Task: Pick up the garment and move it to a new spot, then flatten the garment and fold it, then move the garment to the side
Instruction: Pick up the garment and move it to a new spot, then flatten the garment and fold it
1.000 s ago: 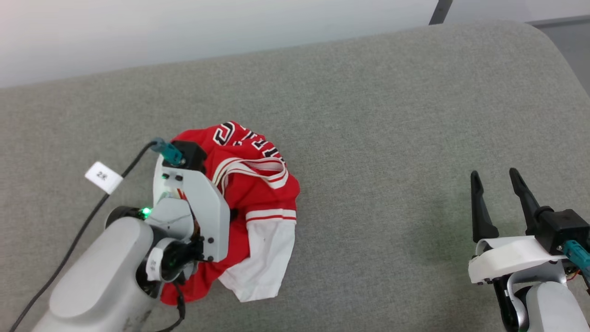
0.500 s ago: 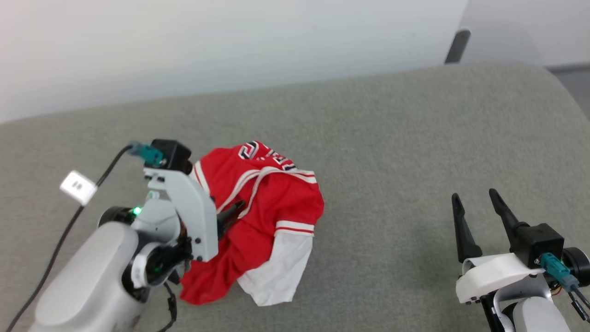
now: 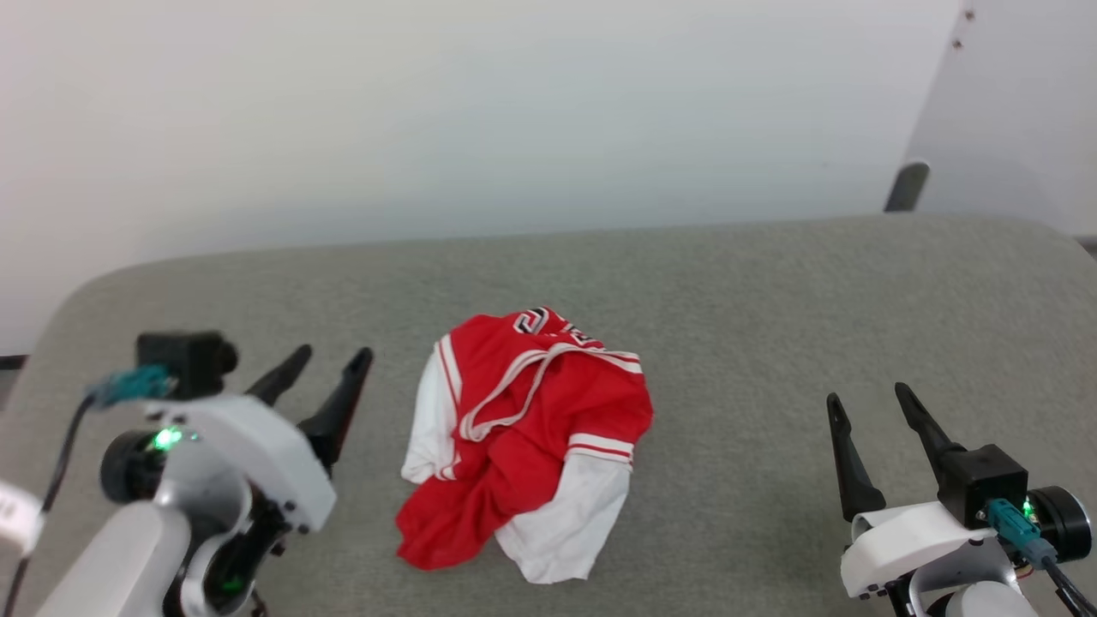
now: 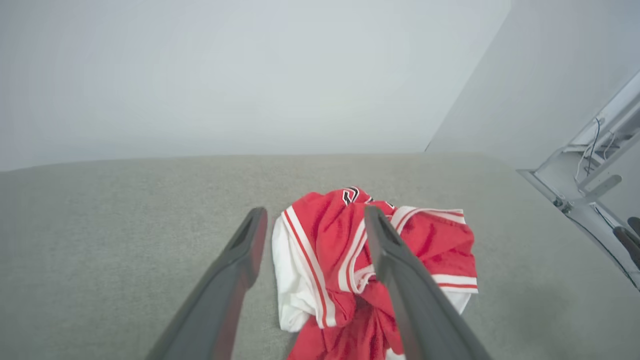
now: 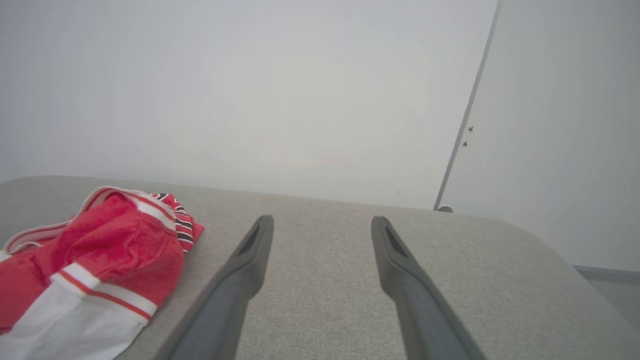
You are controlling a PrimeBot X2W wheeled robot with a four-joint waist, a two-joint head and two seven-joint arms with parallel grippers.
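Claws stand released and empty: the left claw (image 3: 336, 353) gapes just beside the garment (image 3: 531, 428), and the right claw (image 3: 866, 394) is spread the same way, well apart from it. A grey fabric worktop (image 3: 771, 300) carries the garment, a crumpled red heap near the middle, nearer the left side. It looks light, soft and limp, likely to sag when lifted and drag on the cloth surface, and not fragile. The white sleeve (image 3: 566, 523) at the near edge offers a free flap to pinch; the striped neck trim (image 3: 514, 386), raised and thicker, should hold firmer
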